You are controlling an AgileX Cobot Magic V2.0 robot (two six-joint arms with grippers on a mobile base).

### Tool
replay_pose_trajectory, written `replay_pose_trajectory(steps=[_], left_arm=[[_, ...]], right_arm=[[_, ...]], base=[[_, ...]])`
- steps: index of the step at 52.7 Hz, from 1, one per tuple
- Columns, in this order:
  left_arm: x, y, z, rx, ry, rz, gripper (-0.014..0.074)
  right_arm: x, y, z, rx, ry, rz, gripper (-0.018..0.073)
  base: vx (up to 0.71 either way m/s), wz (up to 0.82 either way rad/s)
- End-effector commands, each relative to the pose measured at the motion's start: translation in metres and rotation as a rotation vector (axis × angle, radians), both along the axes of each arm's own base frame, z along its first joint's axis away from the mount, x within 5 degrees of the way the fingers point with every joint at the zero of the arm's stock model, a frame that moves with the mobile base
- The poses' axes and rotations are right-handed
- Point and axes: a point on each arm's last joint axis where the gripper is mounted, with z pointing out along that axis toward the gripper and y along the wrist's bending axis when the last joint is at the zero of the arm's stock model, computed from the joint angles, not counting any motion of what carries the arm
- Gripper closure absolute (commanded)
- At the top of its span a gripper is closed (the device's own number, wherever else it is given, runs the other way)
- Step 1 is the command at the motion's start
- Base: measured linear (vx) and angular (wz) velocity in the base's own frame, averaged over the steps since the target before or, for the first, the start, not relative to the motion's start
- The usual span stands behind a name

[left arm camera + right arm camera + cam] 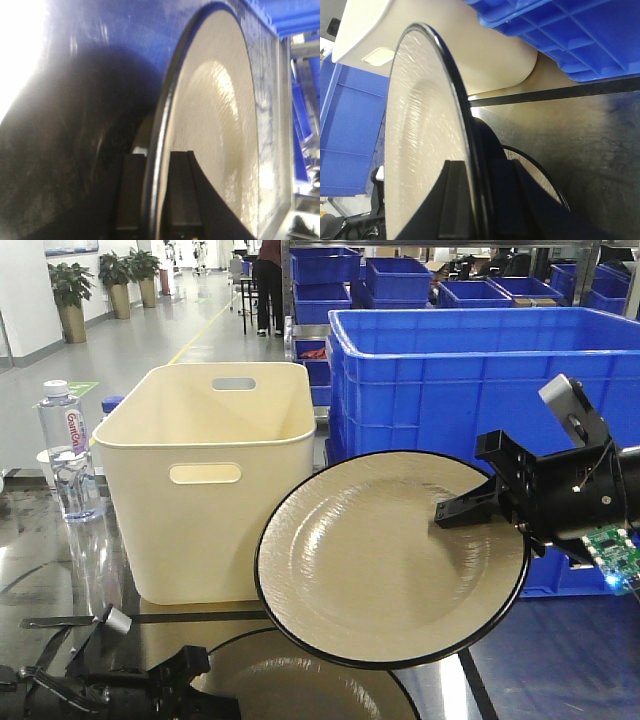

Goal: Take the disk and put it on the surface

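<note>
Left fingers squeeze the rim of the lower disk, low by the dark surface; it is half hidden and cut off. Right fingers pinch the raised disk, up in the air. Behind stand a cream bin and a blue crate; their inside bottoms cannot be seen.

A cream handled bin stands beside large blue crates, a water bottle on its other side

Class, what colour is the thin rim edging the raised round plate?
Black, edging the cream round plate; it shows best in the front-facing view.
</note>
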Motion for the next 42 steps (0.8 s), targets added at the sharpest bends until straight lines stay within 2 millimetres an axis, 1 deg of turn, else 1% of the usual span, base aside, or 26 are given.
replay_pose_trajectory(steps=[1, 7, 13, 19, 26, 30, 34, 37, 42], left_arm=[[0.001, -0.001, 0.014, 0.003, -0.056, -0.015, 0.0322], [0.002, 0.001, 0.014, 0.017, -0.062, -0.011, 0.0192], [0.005, 0.011, 0.013, 0.031, -0.066, 0.014, 0.0093], [0.006, 0.025, 0.02, 0.012, -0.076, 0.045, 0.0045], [0.003, 0.041, 0.036, -0.001, -0.129, 0.09, 0.0042], [-0.001, 0.05, 0.048, 0.0, -0.173, 0.125, 0.0042], [-0.006, 0.057, 0.06, 0.0, -0.22, 0.156, 0.0042], [-0.01, 0.06, 0.068, -0.007, -0.247, 0.17, 0.0042], [-0.017, 0.062, 0.079, -0.016, -0.291, 0.186, 0.0042]], right_arm=[[-0.009, 0.002, 0.034, 0.107, -0.104, -0.028, 0.0566], [-0.009, 0.002, 0.034, 0.107, -0.104, -0.028, 0.0566], [-0.009, 0.002, 0.034, 0.111, -0.099, -0.031, 0.0566], [-0.007, 0.0, 0.035, 0.111, -0.113, -0.057, 0.0565], [-0.006, -0.001, 0.035, 0.121, -0.146, -0.076, 0.0564], [-0.01, -0.001, 0.024, 0.149, -0.16, -0.09, 0.0564], [-0.019, 0.002, 0.006, 0.209, -0.147, -0.102, 0.0564], [-0.025, 0.005, -0.014, 0.228, -0.122, -0.112, 0.0564], [-0.033, 0.014, -0.038, 0.255, -0.076, -0.098, 0.0564]], base=[[0.0, 0.0], [0.0, 0.0], [0.0, 0.0], [0.0, 0.0], [0.0, 0.0], [0.0, 0.0], [0.0, 0.0], [0.0, 0.0], [0.0, 0.0]])
